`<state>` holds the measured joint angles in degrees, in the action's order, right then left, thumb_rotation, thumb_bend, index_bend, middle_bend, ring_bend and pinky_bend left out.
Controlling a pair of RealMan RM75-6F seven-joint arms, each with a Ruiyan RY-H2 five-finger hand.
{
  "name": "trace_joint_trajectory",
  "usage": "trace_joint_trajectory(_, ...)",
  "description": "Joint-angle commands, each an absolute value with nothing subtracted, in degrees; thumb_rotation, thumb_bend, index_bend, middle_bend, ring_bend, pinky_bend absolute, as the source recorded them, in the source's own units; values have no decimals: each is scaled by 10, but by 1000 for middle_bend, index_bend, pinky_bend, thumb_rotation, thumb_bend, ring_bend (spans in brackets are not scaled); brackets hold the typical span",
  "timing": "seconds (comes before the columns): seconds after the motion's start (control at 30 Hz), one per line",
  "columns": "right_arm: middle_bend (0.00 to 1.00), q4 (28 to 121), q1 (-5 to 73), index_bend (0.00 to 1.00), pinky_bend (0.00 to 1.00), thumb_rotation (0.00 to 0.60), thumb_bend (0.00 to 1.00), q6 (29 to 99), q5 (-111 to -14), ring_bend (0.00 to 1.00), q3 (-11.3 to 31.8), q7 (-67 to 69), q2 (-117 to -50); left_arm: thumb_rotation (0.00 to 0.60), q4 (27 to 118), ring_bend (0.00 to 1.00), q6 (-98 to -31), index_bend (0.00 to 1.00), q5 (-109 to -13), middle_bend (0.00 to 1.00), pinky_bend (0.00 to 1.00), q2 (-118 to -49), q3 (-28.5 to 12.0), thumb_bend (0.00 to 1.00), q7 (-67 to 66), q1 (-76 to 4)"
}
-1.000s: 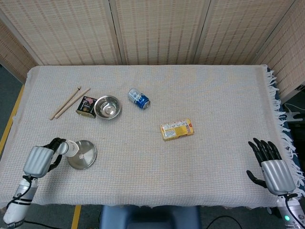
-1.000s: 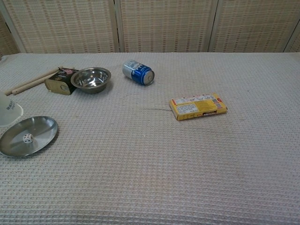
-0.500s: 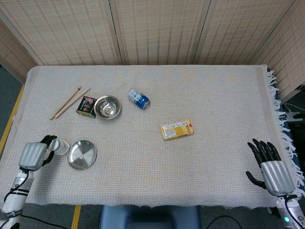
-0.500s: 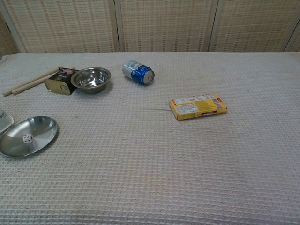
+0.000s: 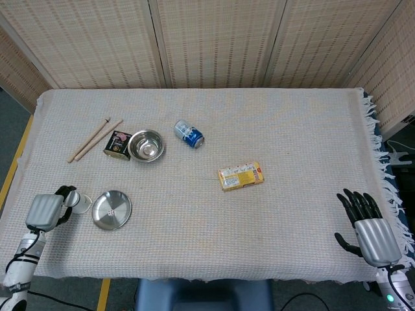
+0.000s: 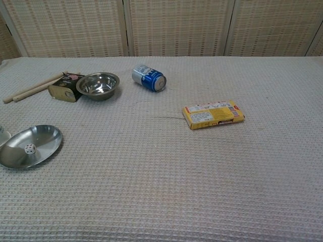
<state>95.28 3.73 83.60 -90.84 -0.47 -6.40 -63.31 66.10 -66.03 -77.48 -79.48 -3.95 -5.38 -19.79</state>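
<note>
The left robot hand (image 5: 47, 210) is still clasping the small white plastic cup (image 5: 74, 199), having drawn it off the round steel plate (image 5: 111, 209) toward nine o'clock. The right robot hand (image 5: 369, 228) is hovering released, fingers spread, above the woven worktop (image 5: 292, 129).

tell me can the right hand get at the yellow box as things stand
Probably yes: the right hand is open and holds nothing, and only bare cloth lies between it and the yellow box, though it is a long reach.
</note>
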Motion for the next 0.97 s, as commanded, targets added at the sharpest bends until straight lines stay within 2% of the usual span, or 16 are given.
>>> trace_joint_trajectory(0.03, 0, 953, 37, 0, 0, 557, 173, 836, -908, 0, -4, -64, -633, 600, 669, 627, -662, 68, -771, 303, 835, -791, -42, 489, -53, -196)
trace_joint_trajectory(0.1, 0, 953, 37, 0, 0, 556, 173, 838, -908, 0, -4, -64, -633, 600, 676, 583, -671, 2, -772, 194, 822, -789, -44, 416, -44, -193)
trace_joint_trajectory(0.2, 0, 953, 36, 0, 0, 557, 173, 839, -908, 0, -4, -64, -633, 600, 699, 451, -679, 0, -778, 82, 720, -777, -41, 363, -19, -186)
trace_joint_trajectory(0.3, 0, 953, 36, 0, 0, 557, 173, 840, -909, 0, -4, -64, -633, 600, 718, 407, -682, 0, -781, 17, 667, -768, -36, 353, -24, -181)
trace_joint_trajectory(0.5, 0, 954, 34, 0, 0, 558, 173, 845, -913, 0, -4, -63, -631, 600, 764, 388, -708, 0, -792, 0, 661, -749, -26, 343, -46, -165)
trace_joint_trajectory(0.57, 0, 955, 33, 0, 0, 558, 173, 847, -915, 0, -5, -62, -630, 600, 780, 376, -732, 0, -795, 0, 648, -744, -26, 341, -57, -154)
trace_joint_trajectory(0.63, 0, 955, 32, 0, 0, 557, 173, 851, -918, 0, -5, -62, -629, 600, 797, 322, -774, 0, -803, 0, 609, -741, -28, 344, -67, -136)
trace_joint_trajectory(0.8, 0, 954, 30, 0, 0, 557, 173, 857, -921, 0, -5, -63, -630, 600, 833, 59, -863, 0, -847, 0, 387, -723, -14, 347, -62, -95)
trace_joint_trajectory(0.9, 0, 954, 29, 0, 0, 558, 173, 857, -921, 0, -4, -66, -630, 600, 831, 3, -884, 0, -869, 0, 252, -716, -6, 346, -46, -85)
trace_joint_trajectory(0.97, 0, 955, 29, 0, 0, 557, 173, 856, -920, 0, -5, -67, -629, 600, 830, 0, -887, 0, -875, 0, 212, -712, -5, 346, -37, -82)
